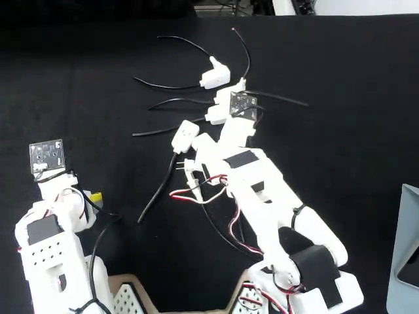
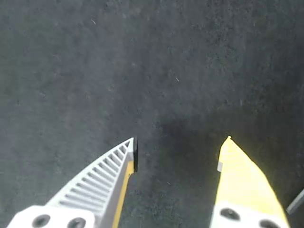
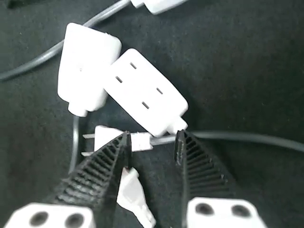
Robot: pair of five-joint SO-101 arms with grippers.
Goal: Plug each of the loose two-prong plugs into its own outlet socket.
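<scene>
R tool (image 3: 153,142): open, jaws straddling a loose two-prong plug (image 3: 114,141). No grip that I can see. One black ribbed finger (image 3: 111,161) sits right at the plug body, the other just off its cord end.

Plug lies flat on the table (image 1: 340,98), just beside the four-slot socket block (image 3: 145,92). Prongs (image 3: 89,145) point along the block's side, not into any slot. Plug's cord (image 3: 237,137) runs off past the block's corner.

Around the block:
- Second white block (image 3: 85,69) touches it along one side, tilted vs. it.
- Small white piece (image 3: 135,192) on the table between the R tool's fingers, on the far side of the plug from the block. Cannot tell what it is.
- Another white body (image 3: 156,4) w/ cord beyond the block, apart from it.

High view:
- One more white plug (image 1: 215,73) lies well apart from the block.
- Thin black cords (image 1: 163,87) fan out across the table around the block.
- R arm's red/white wires (image 1: 186,196) hang close by the loose plug.
- R arm body (image 1: 262,183) overlaps part of the white cluster from above, so some pieces are half hidden.

L tool (image 2: 180,142): open wide, one white ribbed finger (image 2: 102,175) and one yellow finger (image 2: 240,175), nothing between. It hangs over bare table, well apart from the socket block.
</scene>
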